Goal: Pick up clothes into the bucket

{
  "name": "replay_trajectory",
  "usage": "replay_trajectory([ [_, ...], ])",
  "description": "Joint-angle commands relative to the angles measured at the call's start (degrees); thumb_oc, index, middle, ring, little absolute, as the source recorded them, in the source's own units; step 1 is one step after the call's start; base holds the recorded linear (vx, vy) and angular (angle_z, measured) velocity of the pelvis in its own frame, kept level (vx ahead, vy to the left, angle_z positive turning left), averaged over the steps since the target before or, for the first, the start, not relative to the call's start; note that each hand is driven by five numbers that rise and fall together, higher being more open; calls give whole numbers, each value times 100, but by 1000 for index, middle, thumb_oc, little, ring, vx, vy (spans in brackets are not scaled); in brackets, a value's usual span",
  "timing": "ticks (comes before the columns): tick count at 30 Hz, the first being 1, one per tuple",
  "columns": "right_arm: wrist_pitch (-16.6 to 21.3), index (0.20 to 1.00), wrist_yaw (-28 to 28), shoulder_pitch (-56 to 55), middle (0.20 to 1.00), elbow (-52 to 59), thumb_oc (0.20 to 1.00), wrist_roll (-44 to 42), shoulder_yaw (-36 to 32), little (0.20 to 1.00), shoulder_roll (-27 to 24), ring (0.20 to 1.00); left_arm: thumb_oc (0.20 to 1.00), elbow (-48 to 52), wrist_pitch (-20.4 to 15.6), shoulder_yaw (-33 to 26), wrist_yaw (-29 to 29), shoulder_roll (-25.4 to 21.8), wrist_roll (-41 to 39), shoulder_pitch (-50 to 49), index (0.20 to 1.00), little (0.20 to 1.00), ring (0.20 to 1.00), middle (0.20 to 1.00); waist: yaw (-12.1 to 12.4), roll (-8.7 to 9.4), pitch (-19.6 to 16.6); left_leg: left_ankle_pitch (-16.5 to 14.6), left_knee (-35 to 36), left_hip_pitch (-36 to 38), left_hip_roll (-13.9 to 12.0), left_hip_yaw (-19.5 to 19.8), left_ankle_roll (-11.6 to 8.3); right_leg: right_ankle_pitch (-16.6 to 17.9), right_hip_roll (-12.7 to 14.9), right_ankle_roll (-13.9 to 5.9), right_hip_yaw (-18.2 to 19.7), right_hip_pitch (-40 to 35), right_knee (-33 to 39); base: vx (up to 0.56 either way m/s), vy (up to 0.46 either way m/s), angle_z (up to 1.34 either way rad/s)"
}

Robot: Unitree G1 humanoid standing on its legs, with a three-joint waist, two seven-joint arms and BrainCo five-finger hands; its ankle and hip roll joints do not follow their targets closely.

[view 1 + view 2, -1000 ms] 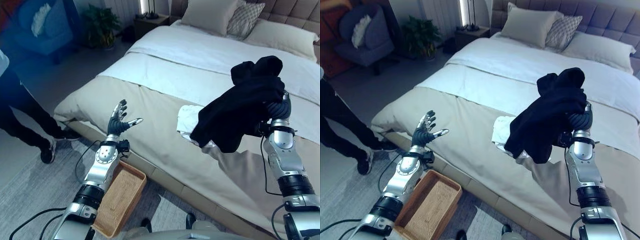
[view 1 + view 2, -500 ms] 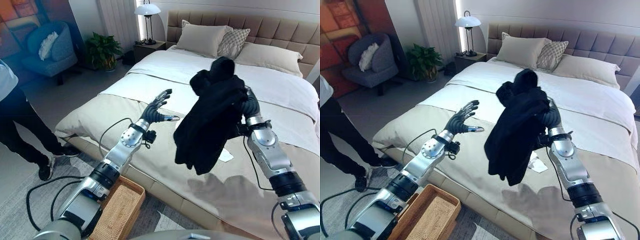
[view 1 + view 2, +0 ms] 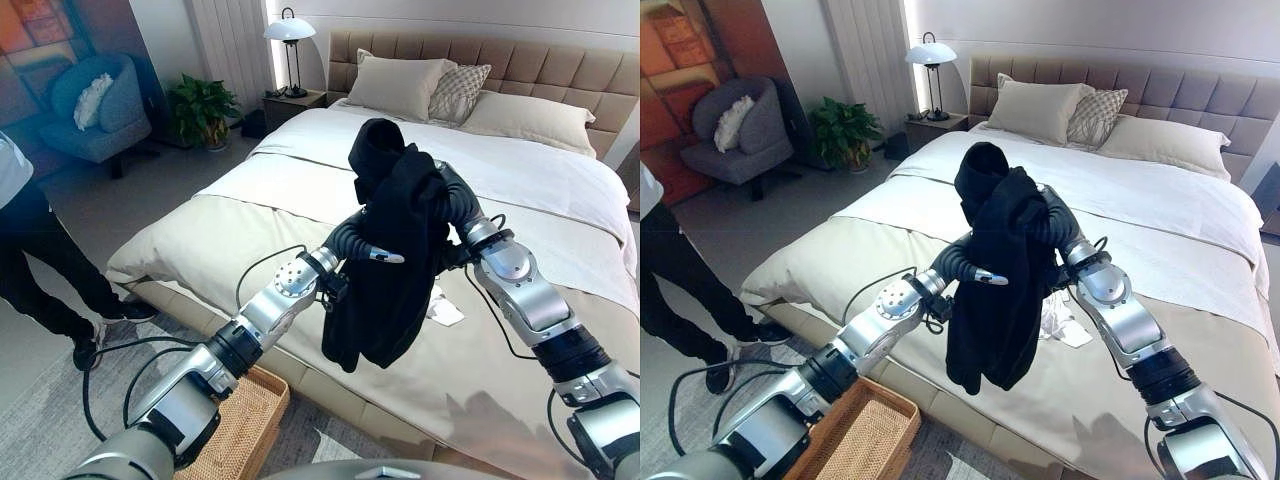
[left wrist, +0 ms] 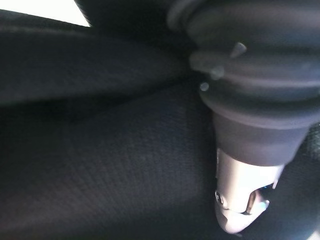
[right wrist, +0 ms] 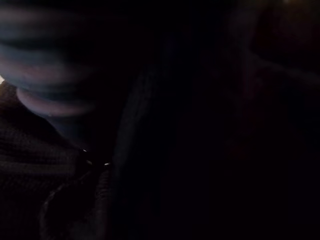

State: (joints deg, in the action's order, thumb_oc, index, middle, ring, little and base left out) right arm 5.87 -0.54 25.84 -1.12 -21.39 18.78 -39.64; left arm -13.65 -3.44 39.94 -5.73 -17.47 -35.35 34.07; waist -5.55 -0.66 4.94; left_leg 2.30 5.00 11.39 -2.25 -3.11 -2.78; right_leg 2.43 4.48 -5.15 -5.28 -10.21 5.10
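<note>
Right hand (image 3: 452,205): raised above the bed, buried in the black garment; fingers hidden in the cloth, so whether they clutch it cannot be told. Left hand (image 3: 352,240): pressed against the garment's left side at mid-height, one dark silver-tipped finger (image 3: 385,256) lying straight across the front of the cloth; the remaining fingers are covered and its grasp cannot be judged.

Bed (image 3: 560,180): large, white sheet on the far half, beige cover on the near half, padded headboard (image 3: 540,62) at the far end with three pillows (image 3: 400,85) against it.

Black garment (image 3: 390,270): hangs in the air between the two hands, above the beige cover, bunched at the top and trailing down to the near edge of the bed.

Wicker basket (image 3: 235,425): on the floor at the near left, beside the bed, well below the garment.

White cloth (image 3: 445,310): small, on the beige cover just right of the hanging garment.

Person (image 3: 35,255): standing at the far left on the floor.

Armchair (image 3: 95,110), potted plant (image 3: 200,105) and lamp (image 3: 287,30): along the far left wall.
</note>
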Motion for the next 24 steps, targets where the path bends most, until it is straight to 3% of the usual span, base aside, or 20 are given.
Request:
replay_trajectory([
  [1,330,200,-39,965,200,482,200,-131,92,200,22,200,1000,3,-26,562,-327,239,-648,914,1000,1000,1000,1000,68,248,-261,-618,-533,-144,116,72,5,-452,331,-347,-199,135,-674,0,0,0],
  [14,321,200,-187,838,200,1112,200,-610,247,200,440,200,1000,-149,96,660,14,792,-513,931,1000,1000,1000,1000,84,280,-151,-611,-616,-289,167,147,38,-463,361,-346,-219,261,-775,0,0,0],
  [15,320,200,-197,815,200,1145,200,-667,252,200,472,200,940,-154,94,646,33,837,-533,917,940,940,940,940,84,284,-148,-608,-619,-300,166,146,40,-462,361,-344,-223,272,-779,0,0,0],
  [16,321,200,-206,785,200,1198,200,-777,279,200,523,200,511,-163,87,611,65,867,-527,875,511,511,511,511,83,294,-141,-603,-624,-316,166,148,42,-463,355,-343,-216,291,-788,0,0,0],
  [18,316,200,-235,761,200,1227,200,-862,285,200,539,200,416,-145,74,594,78,852,-509,859,416,416,416,416,83,299,-138,-602,-629,-325,166,149,42,-465,355,-343,-213,301,-798,0,0,0],
  [19,314,200,-297,691,200,1303,200,-1142,343,200,624,200,209,-127,50,514,157,849,-522,746,209,209,209,209,92,309,-128,-600,-632,-337,168,148,48,-460,360,-343,-212,324,-816,0,0,0],
  [22,286,200,-444,557,200,1498,200,-1859,458,200,800,200,200,-165,64,417,242,852,-593,554,200,200,200,200,99,324,-122,-592,-616,-345,164,143,51,-456,358,-336,-201,341,-812,0,0,0],
  [23,287,285,-491,521,285,1580,285,-2020,496,285,832,285,200,-155,70,393,266,849,-628,506,200,200,200,200,100,326,-125,-589,-614,-353,162,144,51,-454,357,-334,-200,353,-814,0,0,0],
  [24,266,423,-524,514,423,1677,423,-2151,538,423,841,423,200,-153,73,373,293,849,-657,470,200,200,200,200,100,329,-125,-586,-613,-362,162,145,50,-454,354,-331,-194,367,-814,0,0,0],
])
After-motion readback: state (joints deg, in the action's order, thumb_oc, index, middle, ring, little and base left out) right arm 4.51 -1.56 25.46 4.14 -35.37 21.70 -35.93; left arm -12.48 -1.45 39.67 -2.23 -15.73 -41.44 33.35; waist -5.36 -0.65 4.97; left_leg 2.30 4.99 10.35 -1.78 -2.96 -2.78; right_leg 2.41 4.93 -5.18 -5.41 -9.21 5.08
